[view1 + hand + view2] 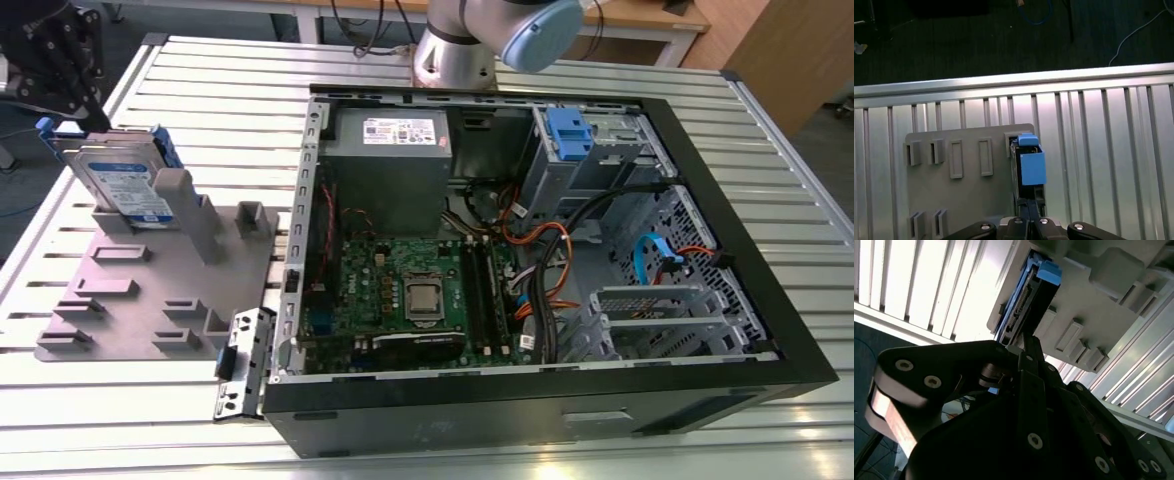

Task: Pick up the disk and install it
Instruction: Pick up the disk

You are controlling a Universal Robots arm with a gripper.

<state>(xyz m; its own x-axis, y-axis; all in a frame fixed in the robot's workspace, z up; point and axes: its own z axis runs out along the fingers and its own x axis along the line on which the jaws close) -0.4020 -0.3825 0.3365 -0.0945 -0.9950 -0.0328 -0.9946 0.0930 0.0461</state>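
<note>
The disk (127, 185) stands on edge in a slot at the corner of the grey moulded fixture plate (134, 300), with its long axis upright. The exterior view gives me its white-and-blue label, while the second wrist view gives its connector end (1021, 310) and blue rail. My black gripper (1024, 342) hangs over that end of the plate with its jaws pressed together, holding nothing.

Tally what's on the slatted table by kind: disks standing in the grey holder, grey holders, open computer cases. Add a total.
disk: 1
grey holder: 1
open computer case: 1
Total: 3
</note>
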